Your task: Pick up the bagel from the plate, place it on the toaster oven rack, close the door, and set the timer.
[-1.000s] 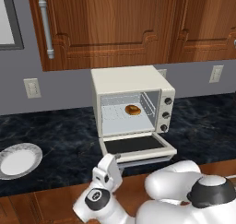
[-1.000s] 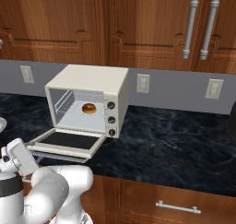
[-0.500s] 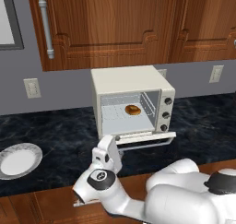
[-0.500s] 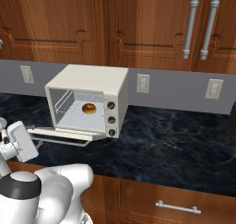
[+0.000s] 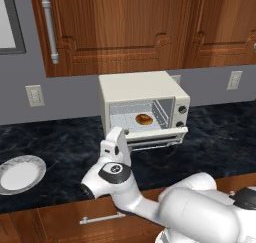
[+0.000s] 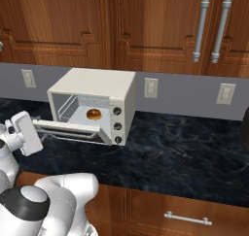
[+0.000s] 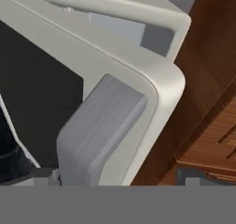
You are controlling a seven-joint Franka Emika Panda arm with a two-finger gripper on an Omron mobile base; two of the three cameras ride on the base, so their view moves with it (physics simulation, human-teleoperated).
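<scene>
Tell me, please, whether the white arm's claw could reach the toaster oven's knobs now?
Probably yes: the open claw sits at the left of the cream, half-raised door; the three round knobs stand uncovered on the right front.

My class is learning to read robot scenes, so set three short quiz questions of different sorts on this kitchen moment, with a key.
1. True or false: the bagel lies on the plate.
2. The door is: A fully shut, B partly raised, C removed.
3. Fill in: the gripper sits at the door's ____ end in the left base view.

Key: 1 false, it lies on the toaster oven rack; 2 B; 3 left.
</scene>
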